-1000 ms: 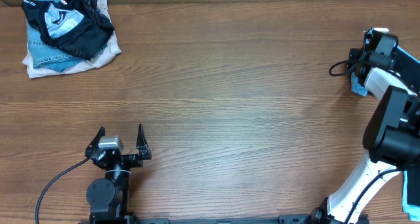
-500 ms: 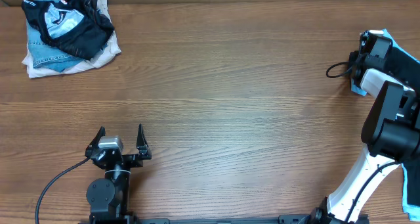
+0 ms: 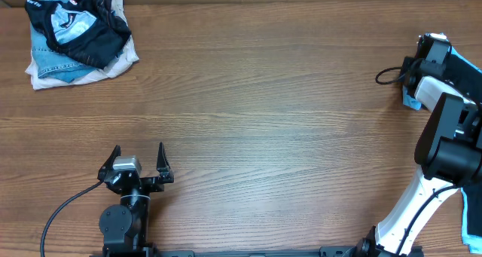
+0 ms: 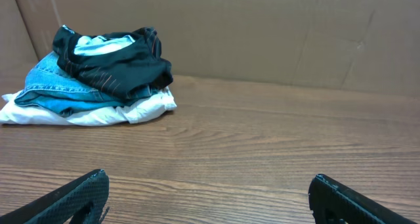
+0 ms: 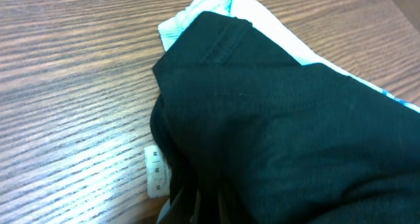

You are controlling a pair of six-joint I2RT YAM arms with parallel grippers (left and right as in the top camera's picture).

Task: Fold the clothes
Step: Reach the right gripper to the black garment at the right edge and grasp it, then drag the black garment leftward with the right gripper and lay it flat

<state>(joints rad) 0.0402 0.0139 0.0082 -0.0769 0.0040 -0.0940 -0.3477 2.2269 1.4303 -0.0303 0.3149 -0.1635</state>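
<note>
Left pincer: released, two black fingers spread wide and holding nothing, well above the near left of my worktop, a brown wood-grain board with fine lengthwise streaks.

Right pincer: at the far right edge of the worktop, above cloth. It is clenched; black fabric fills my right wrist view and hides the fingers.

Item, black T-shirt: plain, matt, soft knit with a stitched seam line, lying in a rumpled heap directly under my right wrist. A small white neck label sticks out at its near left edge, against the wood.

Item, light blue garment: pale, thin, lying beneath the T-shirt, one folded corner showing beyond it.

Item, stack at the far left corner, well apart from both pincers: black-and-pale-blue patterned garment crumpled on top, denim folded flat beneath it, white cloth at the bottom, its edges spreading out on the wood.

Item, cardboard wall: plain brown, behind the stack.
</note>
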